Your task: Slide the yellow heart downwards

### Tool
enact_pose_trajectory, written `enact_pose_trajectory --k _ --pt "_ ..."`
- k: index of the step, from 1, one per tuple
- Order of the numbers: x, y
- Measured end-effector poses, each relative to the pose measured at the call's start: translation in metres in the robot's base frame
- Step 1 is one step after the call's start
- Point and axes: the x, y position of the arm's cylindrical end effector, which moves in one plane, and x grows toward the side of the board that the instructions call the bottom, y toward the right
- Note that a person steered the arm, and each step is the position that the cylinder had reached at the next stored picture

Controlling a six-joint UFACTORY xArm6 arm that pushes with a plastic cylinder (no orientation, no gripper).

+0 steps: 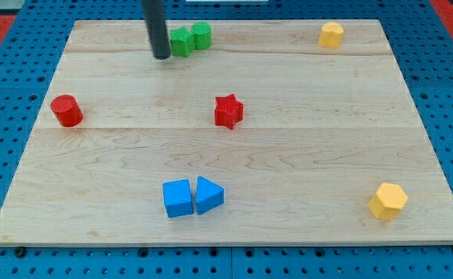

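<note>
Nearest the camera, close to the bench's (pixel 234 167) bottom edge and a little left of its middle, two blue blocks sit touching: a blue cube (pixel 178 198) on the view's left and a blue triangular block (pixel 209 194) on its right. Toward the bottom right corner lies a yellow block with a faceted, roughly hexagonal outline (pixel 388 201), well apart from the blue pair. A red star (pixel 228 111) stands near the centre of the bench, and a red cylinder (pixel 66 110) rests by the left edge at about the same depth. Along the top edge, left of the middle, two green blocks press against each other: a green star-like block (pixel 182 41) and a green cylinder (pixel 201 36) beside it on the view's right. The other yellow block (pixel 331 34) sits near the top right corner; its shape is too small to make out for sure. There are no fingers on this arm, only a straight dark rod; my tip (pixel 162 56) is down on the bench just left of the green pair, close to the star-like block, and well apart from both yellow blocks.
</note>
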Motion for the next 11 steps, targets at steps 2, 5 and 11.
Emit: enact_pose_trajectory --k 2,5,11 --pt "0.007 0.056" --pt "-0.071 0.238" --pt "-0.014 0.252"
